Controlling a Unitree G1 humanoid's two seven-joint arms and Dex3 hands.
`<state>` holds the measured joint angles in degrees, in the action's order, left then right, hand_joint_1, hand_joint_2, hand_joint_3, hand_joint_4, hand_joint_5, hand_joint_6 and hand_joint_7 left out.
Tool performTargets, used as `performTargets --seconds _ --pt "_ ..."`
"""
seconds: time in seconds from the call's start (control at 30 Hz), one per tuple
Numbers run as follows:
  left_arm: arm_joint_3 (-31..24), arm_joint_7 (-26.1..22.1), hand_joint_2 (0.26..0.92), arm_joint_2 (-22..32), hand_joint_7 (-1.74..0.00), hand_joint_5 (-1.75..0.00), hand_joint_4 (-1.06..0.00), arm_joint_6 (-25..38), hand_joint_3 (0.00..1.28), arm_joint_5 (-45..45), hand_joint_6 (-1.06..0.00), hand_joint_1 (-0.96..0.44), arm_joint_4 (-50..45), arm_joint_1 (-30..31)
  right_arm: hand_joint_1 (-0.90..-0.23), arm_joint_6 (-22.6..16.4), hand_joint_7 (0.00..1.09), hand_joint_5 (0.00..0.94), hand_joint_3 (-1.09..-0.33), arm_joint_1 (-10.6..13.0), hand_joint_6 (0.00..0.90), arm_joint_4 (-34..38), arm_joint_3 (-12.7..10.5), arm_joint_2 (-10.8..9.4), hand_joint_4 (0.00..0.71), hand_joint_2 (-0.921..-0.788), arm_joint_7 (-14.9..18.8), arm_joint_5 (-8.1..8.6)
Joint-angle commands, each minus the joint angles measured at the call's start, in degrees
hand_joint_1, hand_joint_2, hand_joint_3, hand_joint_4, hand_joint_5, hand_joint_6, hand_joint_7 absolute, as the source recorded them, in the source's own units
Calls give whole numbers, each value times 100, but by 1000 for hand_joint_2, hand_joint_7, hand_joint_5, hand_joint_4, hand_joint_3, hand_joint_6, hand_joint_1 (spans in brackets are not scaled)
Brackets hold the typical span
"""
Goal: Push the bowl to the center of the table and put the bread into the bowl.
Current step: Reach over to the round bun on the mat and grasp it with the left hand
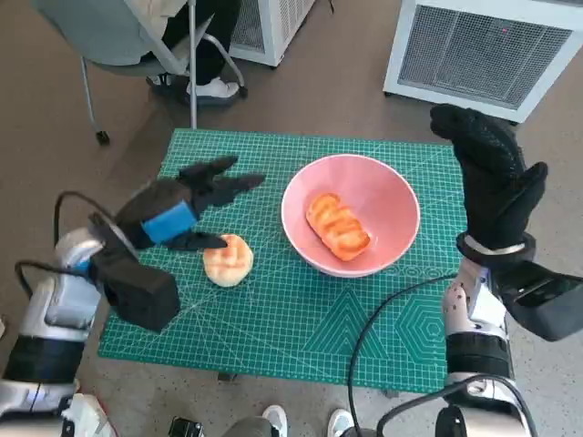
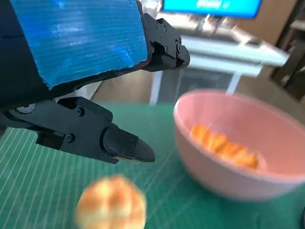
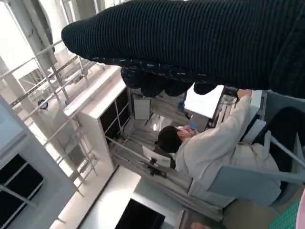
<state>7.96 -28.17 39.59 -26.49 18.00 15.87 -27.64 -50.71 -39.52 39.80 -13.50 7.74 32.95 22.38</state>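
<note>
The pink bowl [image 1: 351, 215] sits near the middle of the green cutting mat [image 1: 301, 319], so I judge the push done; one ridged, orange-glazed bread roll [image 1: 338, 226] already lies inside it; a second, paler round bun [image 1: 228, 259] rests on the mat beside the bowl, on my left, apart from its rim. My left hand [image 1: 187, 211] hovers just above that bun with its fingers [image 2: 125, 145] spread and nothing in them; in the left wrist view the bun [image 2: 112, 204] lies under the fingertips, not yet touched as far as I can tell. My right hand [image 1: 492, 173] is lifted at the mat's right edge, fingers extended, empty. What is left, I judge: grasp the bun and set it in the bowl.
</note>
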Motion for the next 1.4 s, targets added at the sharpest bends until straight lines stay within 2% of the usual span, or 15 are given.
performTargets --seconds 0.03,0.4,0.67,1.17,1.3,1.4 --pt "69 -104 870 68 -45 -5 -223 39 2 61 -366 -236 25 89 -600 104 67 1 -762 90 339 8 13 -25 365 -921 55 45" --pt "364 -104 859 -20 -24 0 -220 13 0 318 -364 -241 473 99 -599 194 65 1 -764 128 340 -91 17 13 365 -921 49 24" --pt "664 -112 853 -141 -7 0 -202 82 0 570 -346 -241 1074 -53 -598 242 65 1 -764 136 340 -106 -24 81 365 -921 122 84" --pt "1237 -602 849 -436 -3 -2 -150 1037 1 953 -270 -228 2001 -485 -597 235 63 0 -764 99 342 -77 -67 126 365 -921 155 82" --pt "1362 -585 850 -481 -21 -12 -186 1175 1 1051 -317 -194 2136 -561 -596 217 63 0 -763 80 342 -51 -77 129 365 -921 164 77" --pt "1424 -418 859 -516 -41 -26 -287 1136 4 1130 -405 -157 2276 -612 -596 208 63 0 -763 78 342 -54 -78 126 365 -921 169 73"
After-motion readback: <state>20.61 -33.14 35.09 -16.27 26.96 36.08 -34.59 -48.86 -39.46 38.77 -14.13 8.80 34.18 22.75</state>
